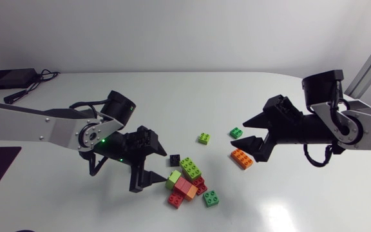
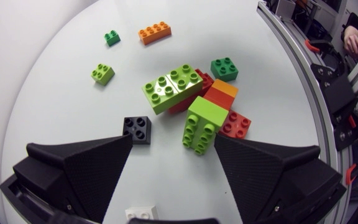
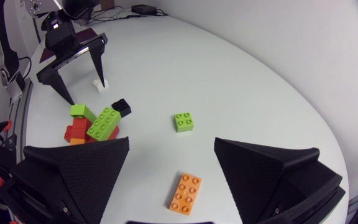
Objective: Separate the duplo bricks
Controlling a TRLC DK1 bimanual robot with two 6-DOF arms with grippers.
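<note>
Table [image 1: 172, 96]: white, one arm in from each side.

Left gripper [image 1: 165, 165]: fingers spread wide, nothing between them. It sits low, just beside the brick cluster [image 1: 187, 182] and facing it. In the left wrist view the tilted lime brick [image 2: 201, 124] lies just ahead of the gap, nearer one finger. The black brick [image 2: 137, 129] lies just ahead of the other finger, apart from the cluster. Neither finger touches a brick. A white brick [image 2: 142, 213] shows under the gripper, partly cut off.

Cluster: the long lime brick [image 1: 190, 167] is on top, with red bricks [image 2: 235, 124] joined below it. The tilted lime brick, in a stack with an orange block, leans against these, studs towards the left gripper. The dark green brick [image 1: 211, 198] is just beside the cluster on the far side from the left gripper; cannot tell whether it touches.

Right gripper [image 1: 237, 138]: fingers spread wide, holding nothing. It is well apart from the cluster. In the right wrist view the long orange brick [image 3: 185, 194] lies flat on the table under the gap between the fingers, untouched. In the head view the small dark green brick [image 1: 236, 133] lies loose near the fingertips. The light green brick [image 1: 203, 138] stands alone ahead of this gripper, between it and the cluster.
</note>
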